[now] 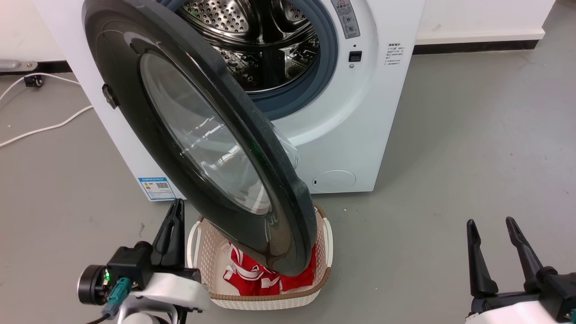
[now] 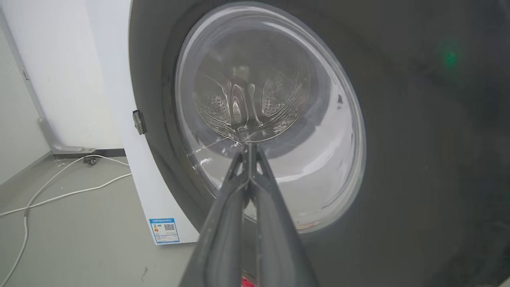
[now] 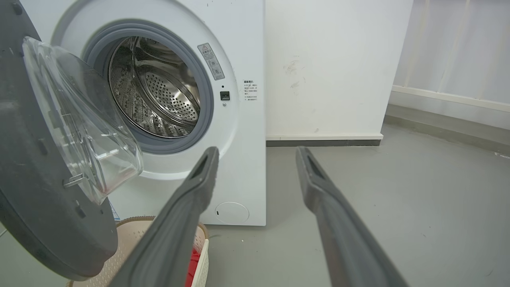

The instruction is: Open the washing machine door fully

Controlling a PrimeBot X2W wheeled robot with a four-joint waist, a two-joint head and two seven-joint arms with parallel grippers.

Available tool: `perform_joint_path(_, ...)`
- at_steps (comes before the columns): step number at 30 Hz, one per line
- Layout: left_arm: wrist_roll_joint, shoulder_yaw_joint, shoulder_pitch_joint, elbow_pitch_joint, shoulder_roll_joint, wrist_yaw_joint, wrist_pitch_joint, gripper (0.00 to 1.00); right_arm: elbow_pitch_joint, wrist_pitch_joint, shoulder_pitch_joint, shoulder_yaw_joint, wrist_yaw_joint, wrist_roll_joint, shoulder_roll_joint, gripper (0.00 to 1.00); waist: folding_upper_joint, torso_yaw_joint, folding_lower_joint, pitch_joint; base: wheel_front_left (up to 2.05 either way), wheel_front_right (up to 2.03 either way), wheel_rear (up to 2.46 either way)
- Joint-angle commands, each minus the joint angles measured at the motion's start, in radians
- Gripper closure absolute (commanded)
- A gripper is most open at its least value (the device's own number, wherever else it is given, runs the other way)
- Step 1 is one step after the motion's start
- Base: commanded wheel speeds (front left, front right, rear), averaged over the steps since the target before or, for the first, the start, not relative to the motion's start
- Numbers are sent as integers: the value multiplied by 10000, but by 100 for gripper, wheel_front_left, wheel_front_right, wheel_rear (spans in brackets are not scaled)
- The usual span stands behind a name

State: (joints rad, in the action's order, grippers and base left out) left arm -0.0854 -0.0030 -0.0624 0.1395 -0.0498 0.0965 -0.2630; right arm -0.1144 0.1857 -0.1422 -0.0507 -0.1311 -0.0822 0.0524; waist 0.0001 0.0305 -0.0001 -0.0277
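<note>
The washing machine door (image 1: 135, 72), round, glossy black with a clear bulging window, stands swung out from the white washing machine (image 1: 369, 126) on its left-side hinge, roughly half open. The steel drum (image 1: 256, 40) shows behind it. My left gripper (image 1: 177, 204) is shut and empty, low at the door's outer face, left of its bottom rim. In the left wrist view its fingertips (image 2: 248, 146) point at the door's window (image 2: 310, 131). My right gripper (image 1: 490, 222) is open and empty at the lower right, well clear of the door (image 3: 36, 207), with its fingers (image 3: 199, 175) spread.
A white laundry basket (image 1: 326, 252) holding red clothes (image 1: 252, 274) sits on the grey floor right under the door's lower edge. White cables (image 1: 45, 128) trail across the floor at the left. Open floor lies to the right of the machine, bounded by a white wall (image 3: 330, 67).
</note>
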Motion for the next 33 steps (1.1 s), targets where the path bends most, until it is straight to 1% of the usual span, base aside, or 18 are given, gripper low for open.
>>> perform_joint_path(1,-43,13,-131,-101,-9,2,-27,100,33,68,20,-1,7,-53,-41,0,-1,-1,1,9,0,0,0)
perform_joint_path(5,-47,56,-262,-645,-9,-86,-27,100,34,66,-25,3,7,-74,-40,0,-1,-13,1,27,0,0,0)
perform_joint_path(9,98,35,-453,-1499,-8,-182,-27,100,12,82,-28,-25,7,-51,-40,0,-1,-28,1,19,0,0,0)
perform_joint_path(17,406,-47,-1041,-3777,-6,-420,-25,100,55,56,-80,-98,7,-22,-40,0,-1,-70,1,123,0,0,0)
perform_joint_path(21,485,-235,-1297,-4860,-7,-446,-25,100,40,30,-139,-99,7,9,-40,0,-1,-68,1,192,0,0,0)
perform_joint_path(25,397,-892,-1630,-5549,-4,-293,110,100,27,8,-193,-140,7,-25,-39,0,-1,-82,1,246,0,0,0)
perform_joint_path(27,242,-1382,-1783,-5722,-6,-227,288,100,29,1,-229,-147,7,-27,-40,0,-1,-87,1,274,0,0,0)
perform_joint_path(33,-407,-3282,-2130,-5635,-6,-90,1024,100,-3,-65,-268,-132,7,-47,-39,0,-1,-62,1,265,0,0,0)
